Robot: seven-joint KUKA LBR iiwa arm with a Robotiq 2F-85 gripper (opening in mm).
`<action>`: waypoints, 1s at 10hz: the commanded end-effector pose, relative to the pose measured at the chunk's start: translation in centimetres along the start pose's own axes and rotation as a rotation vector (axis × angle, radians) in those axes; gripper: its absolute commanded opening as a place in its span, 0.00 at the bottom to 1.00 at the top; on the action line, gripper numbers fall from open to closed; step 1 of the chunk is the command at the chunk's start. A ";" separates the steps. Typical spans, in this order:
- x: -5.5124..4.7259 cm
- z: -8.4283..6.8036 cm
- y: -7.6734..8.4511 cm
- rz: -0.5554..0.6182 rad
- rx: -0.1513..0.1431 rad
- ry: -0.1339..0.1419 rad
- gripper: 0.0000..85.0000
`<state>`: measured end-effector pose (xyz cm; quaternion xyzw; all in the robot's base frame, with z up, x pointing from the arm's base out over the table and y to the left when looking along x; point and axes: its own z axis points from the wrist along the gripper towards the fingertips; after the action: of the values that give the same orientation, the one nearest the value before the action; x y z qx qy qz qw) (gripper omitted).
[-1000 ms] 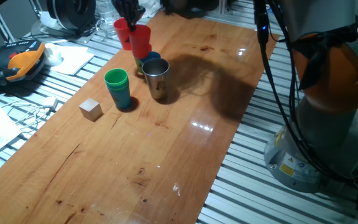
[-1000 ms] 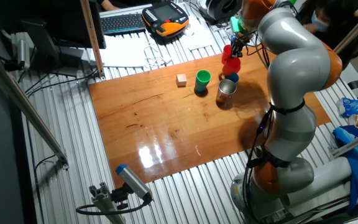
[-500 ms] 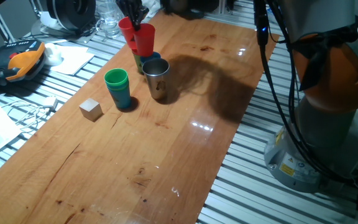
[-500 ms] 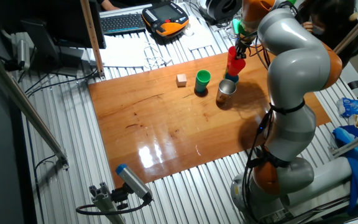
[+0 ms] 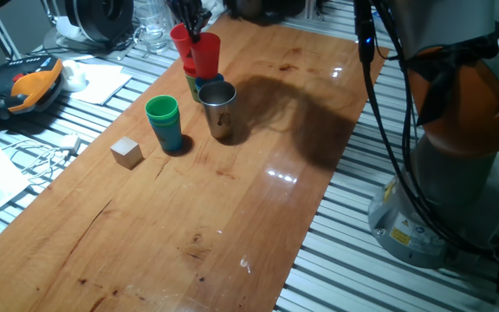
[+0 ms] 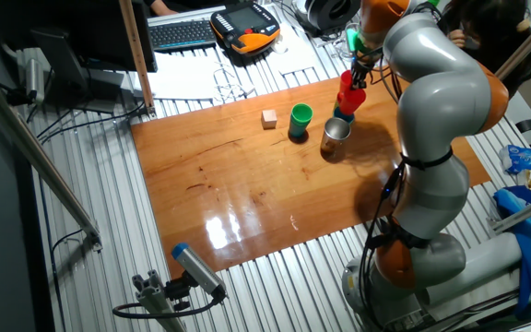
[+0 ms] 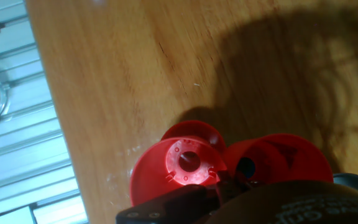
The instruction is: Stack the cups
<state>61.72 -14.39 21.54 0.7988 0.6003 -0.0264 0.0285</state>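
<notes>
My gripper (image 5: 191, 19) is at the table's far end, shut on two red cups (image 5: 196, 50) that hang side by side from its fingers. They sit just over a short green-and-blue cup stack (image 5: 202, 85); whether they touch it I cannot tell. The steel cup (image 5: 221, 108) stands right next to that stack. A green cup nested in a blue one (image 5: 164, 122) stands to the left. From the other side the red cups (image 6: 349, 91), steel cup (image 6: 336, 138) and green cup (image 6: 300, 117) show too. The hand view looks down into the red cups (image 7: 180, 171), with dark fingers (image 7: 185, 202) at the bottom edge.
A small wooden cube (image 5: 126, 152) lies left of the green cup. The table's left edge (image 7: 48, 124) runs close beside the red cups, with metal slats beyond. A pendant and cables (image 5: 29, 82) lie off the table at the left. The arm's base (image 5: 457, 130) stands at the right.
My gripper has carried the two red cups a short way right along the table's far end, from beside the green-and-blue stack to over it. Nothing else has moved.
</notes>
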 end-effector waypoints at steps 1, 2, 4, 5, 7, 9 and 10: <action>0.0 0.1 0.0 0.000 0.000 -0.001 0.00; -0.2 0.3 0.0 0.002 0.000 -0.003 0.00; -0.3 0.6 0.0 0.002 0.002 0.003 0.00; -0.3 0.8 0.0 0.002 0.004 0.004 0.00; -0.1 1.4 -0.1 0.002 0.004 0.006 0.00; 0.1 1.6 -0.2 0.003 0.009 0.007 0.00; 0.1 1.7 -0.2 0.005 0.011 0.007 0.00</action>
<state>61.60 -14.35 19.88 0.8005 0.5984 -0.0264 0.0224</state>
